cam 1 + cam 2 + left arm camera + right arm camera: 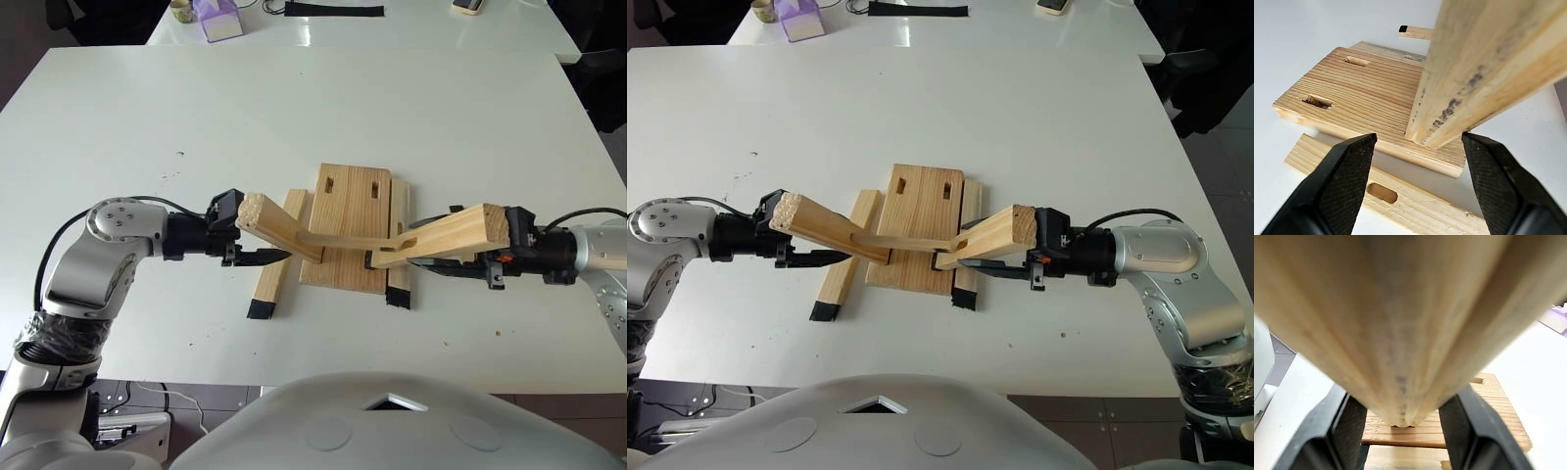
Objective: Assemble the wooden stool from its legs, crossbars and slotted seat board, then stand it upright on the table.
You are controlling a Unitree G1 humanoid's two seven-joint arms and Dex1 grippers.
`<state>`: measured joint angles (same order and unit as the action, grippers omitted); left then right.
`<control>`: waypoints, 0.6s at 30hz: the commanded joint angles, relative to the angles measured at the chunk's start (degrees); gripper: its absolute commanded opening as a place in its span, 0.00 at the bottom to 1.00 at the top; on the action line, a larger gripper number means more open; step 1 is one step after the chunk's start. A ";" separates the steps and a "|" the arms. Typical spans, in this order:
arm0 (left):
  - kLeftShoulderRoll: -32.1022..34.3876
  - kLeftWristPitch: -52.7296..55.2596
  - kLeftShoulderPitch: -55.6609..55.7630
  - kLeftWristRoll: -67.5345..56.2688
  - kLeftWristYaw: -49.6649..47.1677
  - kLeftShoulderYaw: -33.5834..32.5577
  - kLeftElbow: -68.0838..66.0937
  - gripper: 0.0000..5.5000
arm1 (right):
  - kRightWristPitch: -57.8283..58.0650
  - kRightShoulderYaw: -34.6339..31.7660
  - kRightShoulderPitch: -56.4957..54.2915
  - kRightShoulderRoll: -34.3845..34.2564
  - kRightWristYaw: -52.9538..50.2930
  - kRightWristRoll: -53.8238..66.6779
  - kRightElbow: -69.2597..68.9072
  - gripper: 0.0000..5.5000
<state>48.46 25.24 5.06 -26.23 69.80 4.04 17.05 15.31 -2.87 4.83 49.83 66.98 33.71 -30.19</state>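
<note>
White table [147,117] stretched across the head views, with another white table behind it. On it lay the seat board [353,196], a flat pale wooden slab with slots. Two spare legs [274,284], pale wooden bars with black tips, lay at its sides, partly hidden by the board and the parts held above. Over the board hung the left leg [279,227], a thick pale wooden block, and the right leg [456,235], one just like it. The crossbar [353,240], a thin straight wooden strip, joined them. Where it went into each leg was hard to see. The left gripper [269,257] sat under the left leg's outer end, and the right gripper [426,263] sat under the right leg.

From the left wrist, the black fingers [1347,171] stood wide apart. The left leg touched one finger and left a gap at the other. Its top was cut off. The seat board lay past the fingertips.

From the right wrist, the right leg looked big and blurry. Both fingers [1347,431] squeezed its sides and held it.
</note>
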 commanded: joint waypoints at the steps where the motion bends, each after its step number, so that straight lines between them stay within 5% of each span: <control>1: -0.55 0.69 -0.03 -0.29 -1.10 0.51 1.67 0.59 | 1.79 -0.68 2.34 3.82 2.02 -2.37 3.22 0.37; 18: -2.70 3.89 -0.71 -1.63 -4.60 3.65 11.15 0.59 | 3.74 4.40 -0.87 4.03 3.39 -1.55 3.59 0.37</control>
<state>47.05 28.81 3.40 -27.07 65.47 5.52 25.42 17.76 -1.71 3.52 53.80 69.84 34.14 -26.71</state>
